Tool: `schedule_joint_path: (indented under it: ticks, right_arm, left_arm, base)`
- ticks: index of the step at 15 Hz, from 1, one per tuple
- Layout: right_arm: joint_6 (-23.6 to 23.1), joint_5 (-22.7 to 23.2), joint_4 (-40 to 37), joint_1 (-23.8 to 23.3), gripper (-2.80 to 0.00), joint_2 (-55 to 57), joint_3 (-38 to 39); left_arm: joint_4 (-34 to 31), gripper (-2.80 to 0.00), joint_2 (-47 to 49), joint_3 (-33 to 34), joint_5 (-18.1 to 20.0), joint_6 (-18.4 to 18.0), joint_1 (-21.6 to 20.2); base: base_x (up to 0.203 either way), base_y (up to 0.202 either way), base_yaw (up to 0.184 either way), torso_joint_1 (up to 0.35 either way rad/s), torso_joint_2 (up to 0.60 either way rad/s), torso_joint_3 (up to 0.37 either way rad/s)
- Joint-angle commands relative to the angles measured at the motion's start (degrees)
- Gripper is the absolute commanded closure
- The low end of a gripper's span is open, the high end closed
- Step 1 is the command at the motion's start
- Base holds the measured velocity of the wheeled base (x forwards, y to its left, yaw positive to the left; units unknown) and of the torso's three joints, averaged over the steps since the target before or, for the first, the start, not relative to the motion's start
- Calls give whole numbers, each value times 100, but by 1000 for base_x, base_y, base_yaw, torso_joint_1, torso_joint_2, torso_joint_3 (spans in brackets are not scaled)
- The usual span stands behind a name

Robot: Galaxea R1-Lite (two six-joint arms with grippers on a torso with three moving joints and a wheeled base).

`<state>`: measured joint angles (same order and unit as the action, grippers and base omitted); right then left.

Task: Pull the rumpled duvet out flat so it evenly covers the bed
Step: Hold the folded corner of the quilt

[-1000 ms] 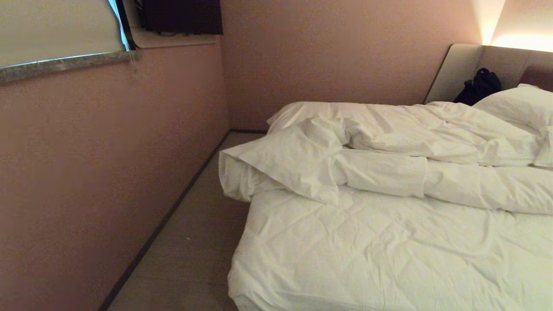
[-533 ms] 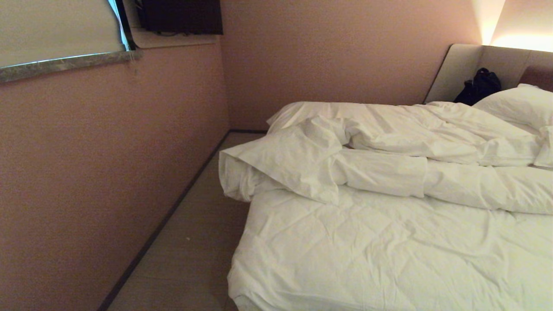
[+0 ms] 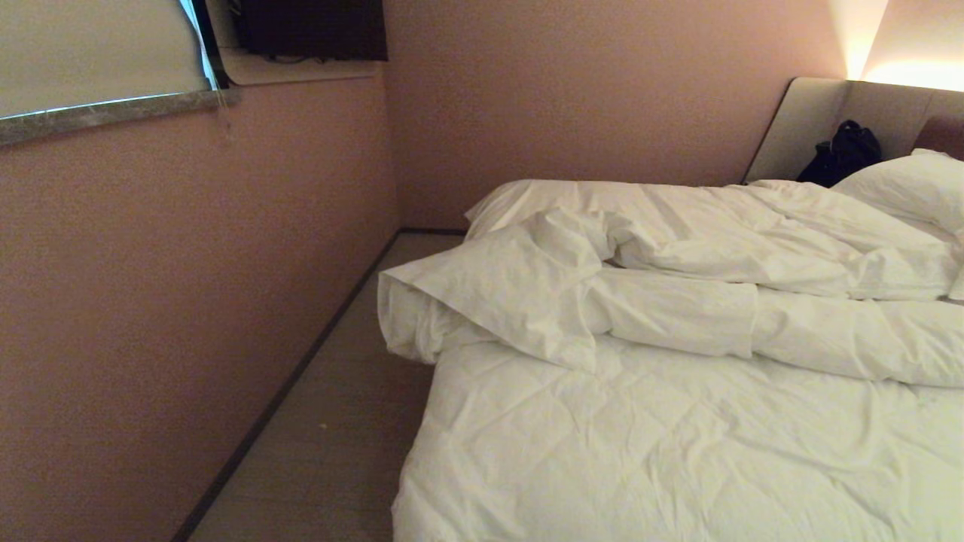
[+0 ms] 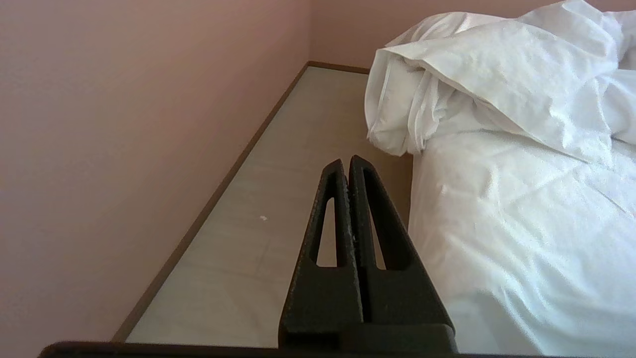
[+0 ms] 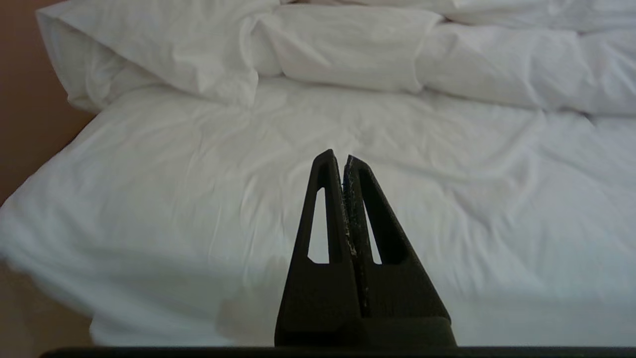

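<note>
Left wrist view shows the left gripper (image 4: 346,164) with its fingers pressed together, holding nothing, above the floor (image 4: 278,174) beside the bed (image 4: 502,238). The right gripper (image 5: 338,158) is likewise closed and empty, over the flat near part of the bed. Farther up, the duvet (image 3: 678,278) lies bunched in a thick roll across the bed, one corner hanging over the edge by the wall (image 3: 188,286).
</note>
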<state>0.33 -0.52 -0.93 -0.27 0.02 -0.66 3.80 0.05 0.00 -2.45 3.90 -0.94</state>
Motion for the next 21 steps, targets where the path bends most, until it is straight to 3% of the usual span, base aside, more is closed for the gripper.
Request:
schedule_joint_path:
  ticks: [1,5,21]
  right_arm:
    - [2,0,2,0,0,-2,3]
    - [2,-6,5,0,0,-2,0]
    - [11,-9,31,0,0,-2,14]
  left_arm:
    - [6,0,4,0,-1,5,-3]
    - [6,0,4,0,-1,5,-3]
    - [6,0,4,0,-1,23,-3]
  base:
    - [195,0,-3,2,3,-2]
    - [158,0,0,10,6,2]
    - [0,0,0,0,0,0]
